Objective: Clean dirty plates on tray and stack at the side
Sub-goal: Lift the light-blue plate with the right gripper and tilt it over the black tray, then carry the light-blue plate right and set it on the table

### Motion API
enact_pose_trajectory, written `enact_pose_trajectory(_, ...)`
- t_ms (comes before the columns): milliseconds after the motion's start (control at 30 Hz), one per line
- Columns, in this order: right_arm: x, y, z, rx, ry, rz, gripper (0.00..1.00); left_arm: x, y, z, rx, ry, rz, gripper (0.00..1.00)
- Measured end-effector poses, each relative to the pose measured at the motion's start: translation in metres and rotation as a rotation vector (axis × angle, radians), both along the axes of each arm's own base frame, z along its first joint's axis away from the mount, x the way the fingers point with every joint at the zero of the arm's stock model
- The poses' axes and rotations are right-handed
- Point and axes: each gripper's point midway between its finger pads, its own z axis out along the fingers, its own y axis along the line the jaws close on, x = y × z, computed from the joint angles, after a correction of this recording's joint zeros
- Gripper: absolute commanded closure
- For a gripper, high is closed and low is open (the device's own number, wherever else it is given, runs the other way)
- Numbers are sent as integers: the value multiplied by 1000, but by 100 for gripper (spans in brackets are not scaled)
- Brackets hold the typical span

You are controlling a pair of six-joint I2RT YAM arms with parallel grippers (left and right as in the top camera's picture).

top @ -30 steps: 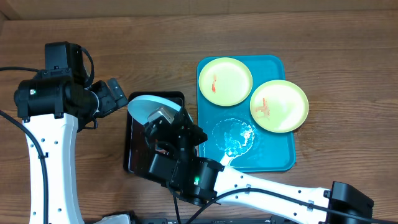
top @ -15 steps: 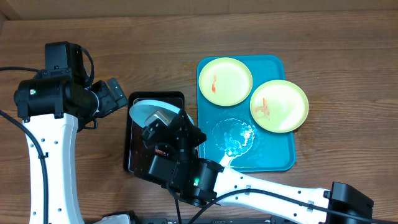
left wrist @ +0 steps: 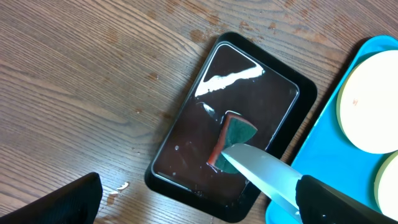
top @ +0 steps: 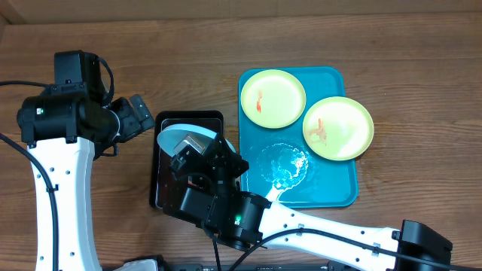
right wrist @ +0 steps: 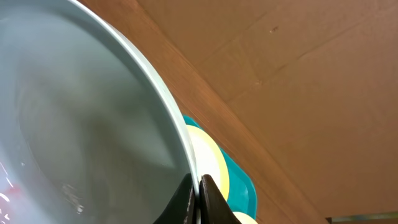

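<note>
My right gripper [top: 197, 154] is shut on the rim of the pale blue-white plate [top: 175, 135] and holds it tilted over the black tray [top: 162, 124]. In the right wrist view the plate [right wrist: 81, 112] fills the left side, its rim pinched between the fingertips [right wrist: 186, 196]. In the left wrist view the plate's edge [left wrist: 264, 171] hangs above the sponge [left wrist: 235, 134]. Two yellow-green plates [top: 272, 98] [top: 338, 127] with orange-red smears sit on the turquoise tray [top: 331, 192]. My left gripper [left wrist: 199, 202] is open and empty, above the table left of the black tray.
The black tray [left wrist: 186, 155] holds water and a green and orange sponge. A wet patch [top: 285, 165] shines on the turquoise tray's near left part. Bare wooden table lies around both trays; small drops [left wrist: 121, 186] lie near the black tray's corner.
The right gripper has lowered the blue-white plate slightly toward the black tray, showing less of it from above. The left arm has not moved.
</note>
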Motion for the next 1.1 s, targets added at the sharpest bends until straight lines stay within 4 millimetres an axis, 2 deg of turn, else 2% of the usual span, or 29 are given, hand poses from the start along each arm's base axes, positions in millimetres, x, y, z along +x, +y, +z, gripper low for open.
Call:
enact_pose_trajectory(167, 7, -7, 0, 58, -1, -49, 96, 0, 0, 0, 0, 0, 0, 0)
enact_pose_trajectory(233, 18, -19, -2, 108, 8, -110, 96, 0, 0, 0, 0, 0, 0, 0)
enact_pose_trajectory(300, 31, -37, -8, 152, 39, -177, 96, 0, 0, 0, 0, 0, 0, 0)
enact_pose_trajectory(433, 56, -80, -24, 284, 225, -297, 96, 0, 0, 0, 0, 0, 0, 0)
enact_pose_trajectory(567, 83, -133, -17, 531, 409, -417, 96, 0, 0, 0, 0, 0, 0, 0)
enact_pose_trajectory(667, 103, -192, 2, 758, 491, -517, 96, 0, 0, 0, 0, 1, 0, 0)
enact_pose_trajectory(733, 112, -247, 15, 914, 510, -608, 96, 0, 0, 0, 0, 0, 0, 0)
enact_pose_trajectory(800, 112, -301, 16, 1030, 527, -718, 96, 0, 0, 0, -1, 2, 0, 0)
enact_pose_trajectory(900, 97, -393, 0, 1175, 522, -966, 96, 0, 0, 0, -1, 2, 0, 0)
enact_pose_trajectory(1000, 73, -471, -26, 1282, 507, -1206, 96, 0, 0, 0, 0, 1, 0, 0)
enact_pose_trajectory(1100, 52, -518, -52, 1351, 508, -1370, 96, -1, 0, 0, -1, 3, 0, 0)
